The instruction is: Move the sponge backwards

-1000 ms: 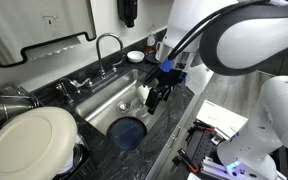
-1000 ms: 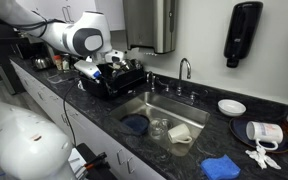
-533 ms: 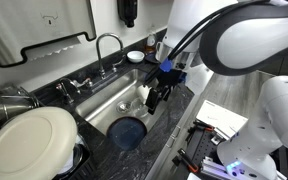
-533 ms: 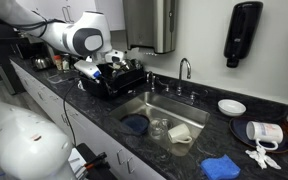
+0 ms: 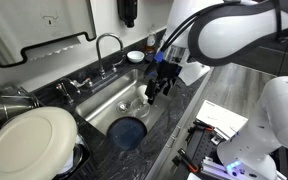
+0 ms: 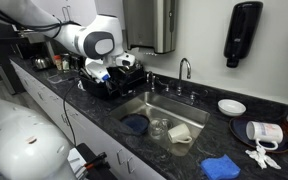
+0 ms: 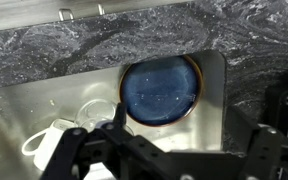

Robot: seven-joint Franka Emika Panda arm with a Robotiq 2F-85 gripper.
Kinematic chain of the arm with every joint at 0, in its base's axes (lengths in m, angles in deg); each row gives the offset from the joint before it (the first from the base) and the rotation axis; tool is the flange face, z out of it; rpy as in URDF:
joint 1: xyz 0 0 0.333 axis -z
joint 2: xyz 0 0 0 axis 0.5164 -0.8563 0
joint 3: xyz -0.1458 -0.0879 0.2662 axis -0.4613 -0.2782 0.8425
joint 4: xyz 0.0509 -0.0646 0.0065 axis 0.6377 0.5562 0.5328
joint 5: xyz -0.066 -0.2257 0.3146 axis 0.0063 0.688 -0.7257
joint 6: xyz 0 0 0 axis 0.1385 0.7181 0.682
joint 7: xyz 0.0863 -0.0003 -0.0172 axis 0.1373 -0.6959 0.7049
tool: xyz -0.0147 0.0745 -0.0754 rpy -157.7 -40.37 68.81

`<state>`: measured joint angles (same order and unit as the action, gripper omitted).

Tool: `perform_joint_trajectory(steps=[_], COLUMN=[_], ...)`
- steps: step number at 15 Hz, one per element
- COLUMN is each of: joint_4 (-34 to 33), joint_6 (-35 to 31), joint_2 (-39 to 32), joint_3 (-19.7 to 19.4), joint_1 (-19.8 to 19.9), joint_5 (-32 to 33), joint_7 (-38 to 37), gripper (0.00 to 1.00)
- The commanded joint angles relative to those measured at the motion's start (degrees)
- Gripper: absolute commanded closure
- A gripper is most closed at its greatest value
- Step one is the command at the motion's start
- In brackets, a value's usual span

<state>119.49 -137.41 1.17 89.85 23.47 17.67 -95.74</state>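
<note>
The sponge (image 6: 221, 167) is a bright blue soft block on the dark counter, near the front edge and right of the sink. It is out of the wrist view, and in an exterior view my arm covers that spot. My gripper (image 5: 156, 88) hangs above the sink, far from the sponge; it also shows in an exterior view (image 6: 120, 64). In the wrist view its fingers (image 7: 189, 150) are spread wide with nothing between them. Below them lies the round dark blue dish (image 7: 159, 90) in the sink (image 5: 104, 100).
A glass (image 6: 159, 127) and a white mug (image 6: 181, 133) sit in the sink beside the dish (image 6: 136, 124). A dish rack (image 6: 114, 82) with a large white plate (image 5: 32, 138) stands beside the sink. A white bowl (image 6: 231, 106) and a tipped mug (image 6: 266, 132) are on the counter behind the sponge.
My arm has swung in the last half second, carrying the gripper a little further over the sink. The sponge has not moved.
</note>
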Motion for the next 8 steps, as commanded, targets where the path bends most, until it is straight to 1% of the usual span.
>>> perform_joint_trajectory(steps=[1,4,8], joint_4=[-0.89,-1.19,-1.21], joint_6=[-6.29,-12.19,-16.92], joint_2=[-5.64,-10.67,-15.55], joint_3=[-0.05,1.72,3.80], joint_1=[2.53,4.51,6.04], joint_5=[1.07,4.24,10.91], joint_7=[-1.07,-4.23,-10.71], gripper=[0.00,0.00,0.00])
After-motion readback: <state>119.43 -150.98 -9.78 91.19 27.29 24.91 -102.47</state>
